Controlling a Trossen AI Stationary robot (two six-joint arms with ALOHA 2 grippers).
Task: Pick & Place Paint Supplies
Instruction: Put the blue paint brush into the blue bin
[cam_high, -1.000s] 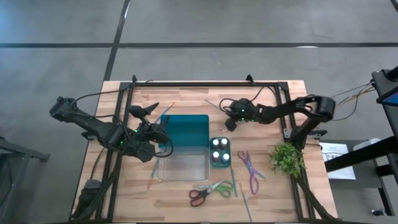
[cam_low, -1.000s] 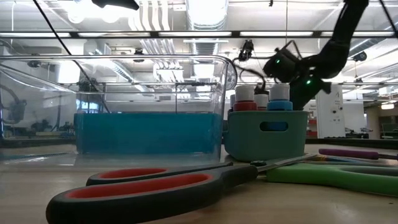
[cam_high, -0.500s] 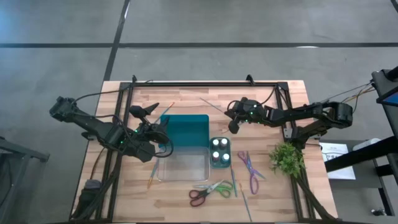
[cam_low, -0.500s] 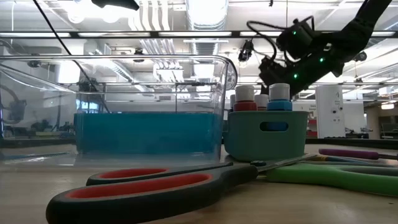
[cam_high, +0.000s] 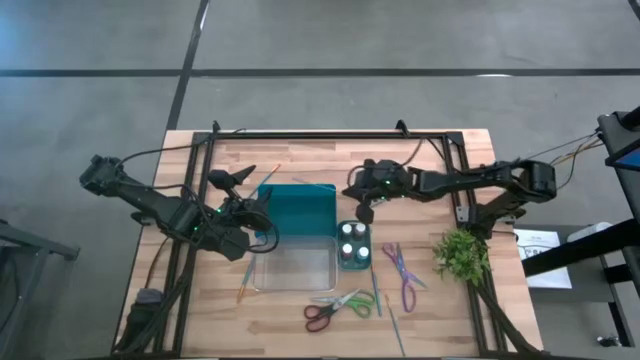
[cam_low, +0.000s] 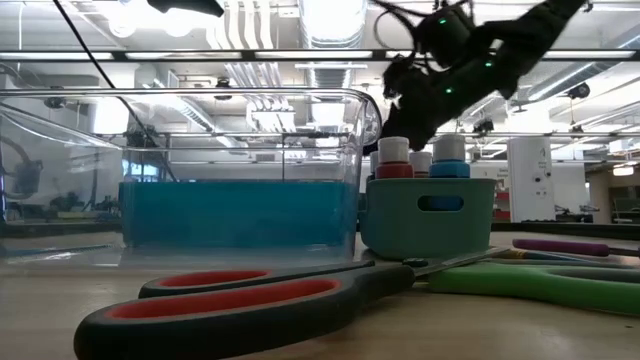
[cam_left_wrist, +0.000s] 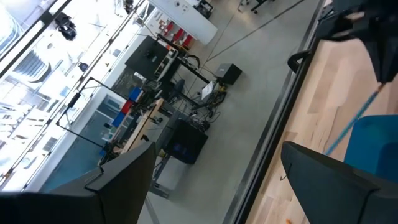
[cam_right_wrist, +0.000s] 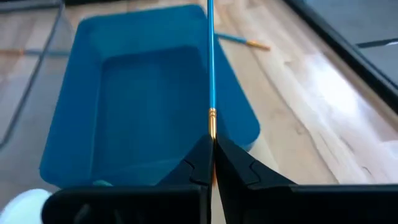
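Right gripper (cam_right_wrist: 211, 163) holds a blue brush (cam_right_wrist: 211, 68) above the teal bin (cam_high: 322, 200).

Its fingers are pinched tight on the brush's lower shaft; the brush points out over the bin's far edge. Left gripper (cam_high: 262, 212) waits with jaws wide apart and empty, beside the bin's left wall. Paint bottles (cam_high: 353, 241) stand in the small teal cup (cam_low: 400, 225); red-handled scissors (cam_high: 333, 309) and purple scissors (cam_high: 401, 272) lie on the table (cam_high: 440, 310).
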